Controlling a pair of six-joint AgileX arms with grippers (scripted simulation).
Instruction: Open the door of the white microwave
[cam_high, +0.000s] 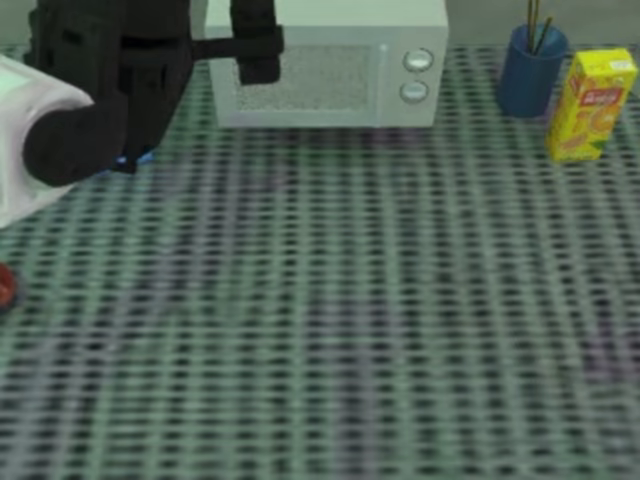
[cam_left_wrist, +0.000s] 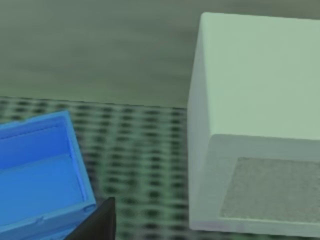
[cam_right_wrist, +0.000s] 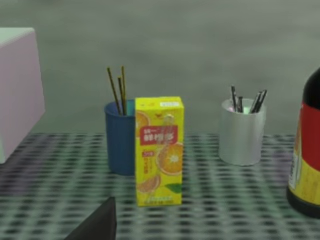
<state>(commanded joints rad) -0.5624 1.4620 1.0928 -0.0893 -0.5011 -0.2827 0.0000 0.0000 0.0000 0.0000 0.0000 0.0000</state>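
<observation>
Left gripper (cam_high: 258, 68), finger state indiscernible, hovers at the upper left, by the left side of the microwave (cam_high: 330, 25); its stiff hinged door (cam_high: 308, 78) should swing from its left edge

The left arm (cam_high: 110, 70) is seen from above as a matte black assembly of blocky housings, joined to a rounded black cylindrical link (cam_high: 70, 140) with a domed end. A thin black bar is extended from the housings and is ended by a short, rounded black block, the left gripper (cam_high: 258, 45). No cables, screws or markings can be made out on these black surfaces. A small blue glint is visible beneath the cylindrical link. In each wrist view, only one dark, wedge-shaped finger (cam_left_wrist: 97, 225) is shown, plain and unmarked, at the picture's edge; the right finger (cam_right_wrist: 97, 222) is of identical form.
</observation>
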